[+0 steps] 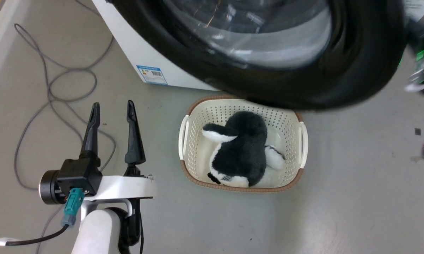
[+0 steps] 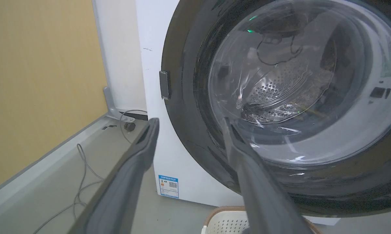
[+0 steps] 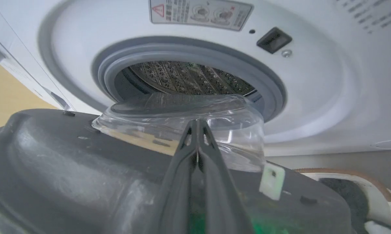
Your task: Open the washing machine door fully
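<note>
Grey floor (image 1: 356, 197), yellow wall (image 2: 36, 81)
A thin grey cable (image 1: 49, 88) loops across the smooth floor, near the pale skirting (image 2: 45, 165) under the wall.

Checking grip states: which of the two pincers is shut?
The right pincer, closed tight by the washing machine door; the left pincer stands spread wide, holding nothing.

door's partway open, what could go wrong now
The shut right gripper lies along the inner face of the door, clamping nothing, so it may slip off. The door hangs over the basket and could clip its rim. The open left gripper faces the door's outer side, maybe in its swing path.
</note>
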Controlling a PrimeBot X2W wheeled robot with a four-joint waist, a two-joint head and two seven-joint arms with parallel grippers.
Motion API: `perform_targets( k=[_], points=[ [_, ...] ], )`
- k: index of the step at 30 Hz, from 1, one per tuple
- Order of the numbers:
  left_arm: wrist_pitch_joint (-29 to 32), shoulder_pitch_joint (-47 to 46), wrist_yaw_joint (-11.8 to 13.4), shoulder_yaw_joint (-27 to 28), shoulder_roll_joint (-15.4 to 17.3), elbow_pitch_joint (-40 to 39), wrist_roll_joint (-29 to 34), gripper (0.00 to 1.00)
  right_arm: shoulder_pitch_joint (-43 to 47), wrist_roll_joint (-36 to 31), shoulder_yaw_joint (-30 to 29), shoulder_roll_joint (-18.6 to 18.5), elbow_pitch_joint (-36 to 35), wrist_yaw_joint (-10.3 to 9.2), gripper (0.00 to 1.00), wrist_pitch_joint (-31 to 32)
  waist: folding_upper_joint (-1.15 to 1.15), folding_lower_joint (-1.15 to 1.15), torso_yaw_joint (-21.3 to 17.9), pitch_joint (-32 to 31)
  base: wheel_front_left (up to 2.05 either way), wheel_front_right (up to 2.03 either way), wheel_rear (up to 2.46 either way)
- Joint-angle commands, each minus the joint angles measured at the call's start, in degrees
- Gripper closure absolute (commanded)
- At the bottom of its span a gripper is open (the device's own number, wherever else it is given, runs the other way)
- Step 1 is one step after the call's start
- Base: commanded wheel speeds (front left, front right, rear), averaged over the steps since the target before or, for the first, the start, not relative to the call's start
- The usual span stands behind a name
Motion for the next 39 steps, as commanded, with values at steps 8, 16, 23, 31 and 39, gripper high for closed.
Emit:
perform_targets(
  k=[8,16,23,31,39],
  points=[
    [-0.30,2.28,-0.25,0.74,0.07,0.38,0.98,0.00,8.80,2.91,2.32,2.82,-7.07,0.07,1.00,2.65,0.00,0.00,-1.82,-3.21,0.00,0.00,0.00],
    [-0.30,3.79,-0.72,1.53,0.07,1.02,1.55,0.00,17.51,4.69,4.60,3.95,-16.18,0.07,1.00,5.31,0.00,0.00,-3.15,-6.15,0.00,0.00,0.00],
    [-0.30,4.92,-1.12,1.79,0.07,1.36,1.94,0.00,22.71,5.73,5.68,4.83,-21.51,0.07,1.00,6.41,0.00,0.00,-3.52,-7.98,0.00,0.00,0.00],
    [-0.30,6.32,-1.96,2.15,0.07,2.16,2.42,0.00,29.59,5.99,7.67,6.78,-27.24,0.07,1.00,6.78,0.00,0.00,-3.25,-10.67,0.00,0.00,0.00],
    [-0.30,8.18,-2.47,2.53,0.07,2.69,3.11,0.00,35.59,6.03,10.87,9.63,-31.80,0.07,1.00,7.63,0.00,0.00,-2.83,-13.17,0.00,0.00,0.00]
  ],
)
